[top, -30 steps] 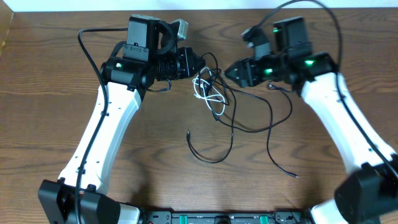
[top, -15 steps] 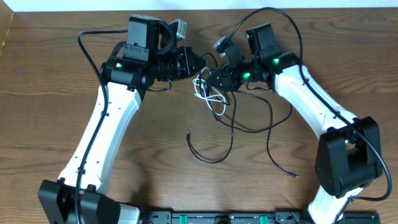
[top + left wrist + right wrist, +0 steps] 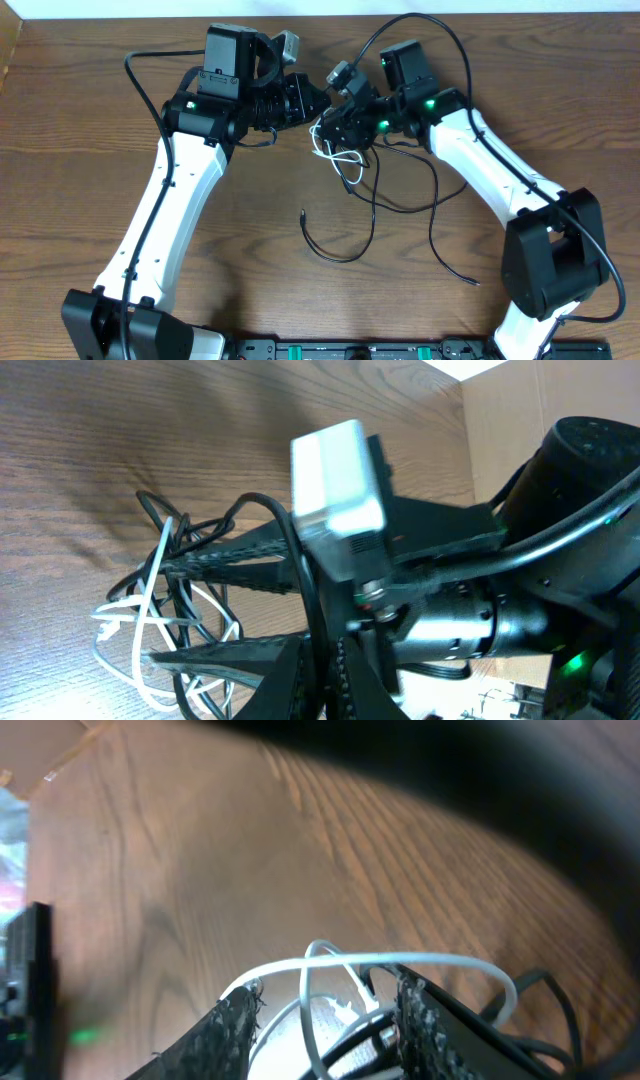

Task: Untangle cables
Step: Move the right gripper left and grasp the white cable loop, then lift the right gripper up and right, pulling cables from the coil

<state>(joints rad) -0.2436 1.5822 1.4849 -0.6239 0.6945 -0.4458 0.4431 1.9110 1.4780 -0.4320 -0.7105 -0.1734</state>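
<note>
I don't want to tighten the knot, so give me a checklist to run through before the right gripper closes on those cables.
1. Right gripper open: ok.
2. White cable between its fingers: ok.
3. Only white there: not ok, black cable strands cross too.
4. Left gripper shut: ok; what it pinches: cannot tell.
5. Black cable's ends loose on the table: ok.

Robotics lab: left arm (image 3: 165, 205) and right arm (image 3: 495, 175) over wooden table (image 3: 60, 180).

Even bright light overhead, soft shadows on the table (image 3: 80, 150), right wrist view blurred, its dark top perhaps obstructed
</note>
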